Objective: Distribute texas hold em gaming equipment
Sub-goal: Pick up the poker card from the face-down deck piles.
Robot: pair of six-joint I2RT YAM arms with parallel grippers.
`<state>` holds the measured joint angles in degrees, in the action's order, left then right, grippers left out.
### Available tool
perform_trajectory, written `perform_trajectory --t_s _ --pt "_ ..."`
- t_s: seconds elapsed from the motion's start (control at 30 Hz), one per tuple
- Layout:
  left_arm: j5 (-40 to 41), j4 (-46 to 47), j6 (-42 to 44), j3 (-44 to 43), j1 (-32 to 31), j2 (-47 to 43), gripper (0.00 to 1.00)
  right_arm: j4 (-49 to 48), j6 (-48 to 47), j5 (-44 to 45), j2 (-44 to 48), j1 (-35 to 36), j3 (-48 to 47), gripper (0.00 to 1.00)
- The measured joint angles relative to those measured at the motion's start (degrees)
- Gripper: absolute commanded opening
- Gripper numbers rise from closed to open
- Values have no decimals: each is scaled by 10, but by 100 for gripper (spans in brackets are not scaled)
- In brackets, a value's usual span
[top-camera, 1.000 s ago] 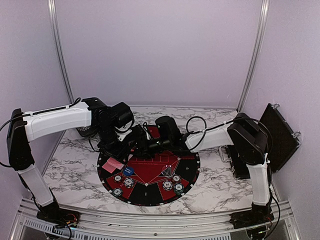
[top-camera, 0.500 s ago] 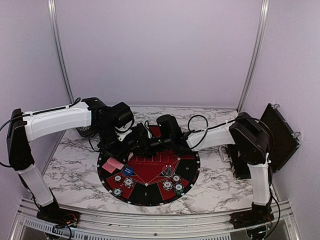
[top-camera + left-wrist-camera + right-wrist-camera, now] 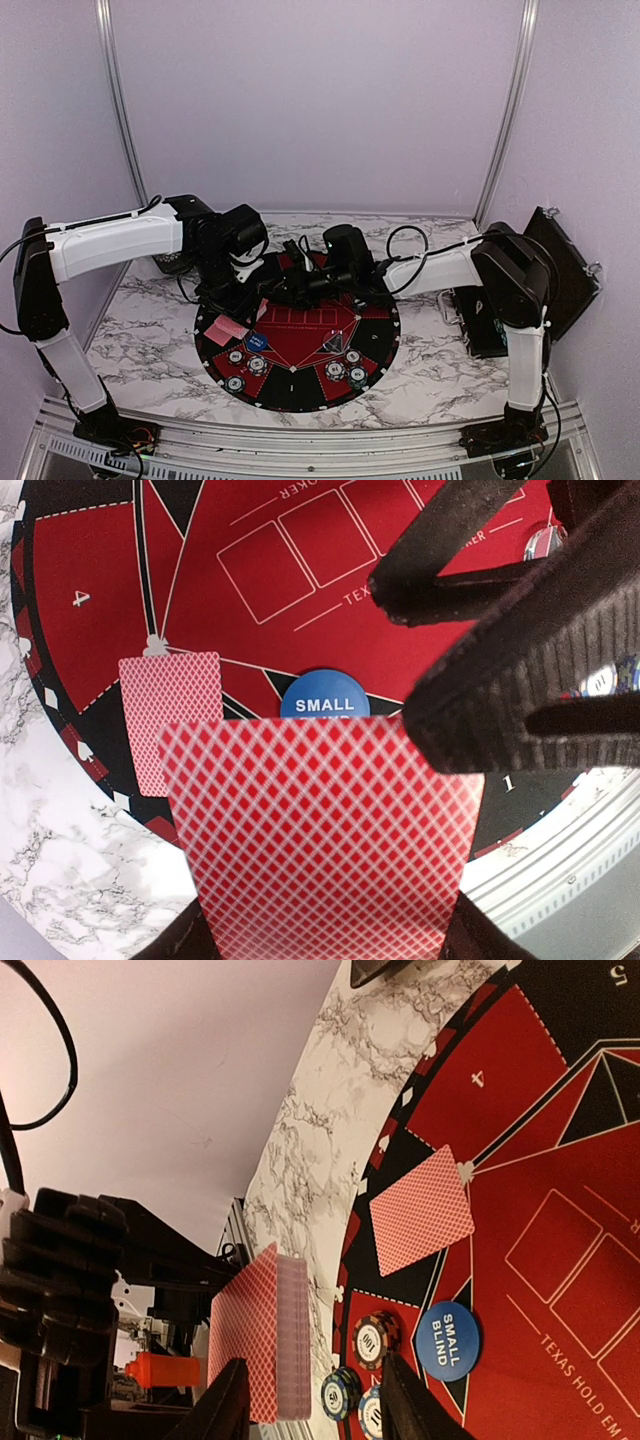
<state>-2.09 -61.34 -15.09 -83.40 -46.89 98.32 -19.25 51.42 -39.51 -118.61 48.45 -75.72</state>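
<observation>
The deck of red-backed cards (image 3: 320, 820) is gripped between the narrowly set fingers of the left hand (image 3: 325, 935), above the mat (image 3: 90, 600). The right hand (image 3: 312, 1365) is kept partly open just beside the deck; whether the deck is touched cannot be told. One card (image 3: 170, 720) is laid face down on the mat. The blue marker (image 3: 325, 695) is half covered by the deck, and the poker chips (image 3: 372, 1338) are partly hidden.

L gripper (image 3: 262, 285) & R gripper (image 3: 303, 282) are seen close together over mat (image 3: 295, 392) at 12 o'clock; card (image 3: 227, 328) is laid at 9.
</observation>
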Motion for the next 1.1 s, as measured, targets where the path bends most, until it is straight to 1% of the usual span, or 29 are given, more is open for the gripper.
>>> perform_trajectory --t_s 0.13,0.37,1.1 --pt "0 0 0 0 0 0 53 -1 4 0 4 0 9 37" --pt "0 0 0 0 0 0 53 -4 7 0 9 0 17 35" --pt "0 0 1 0 0 0 53 -9 11 0 15 6 18 24"
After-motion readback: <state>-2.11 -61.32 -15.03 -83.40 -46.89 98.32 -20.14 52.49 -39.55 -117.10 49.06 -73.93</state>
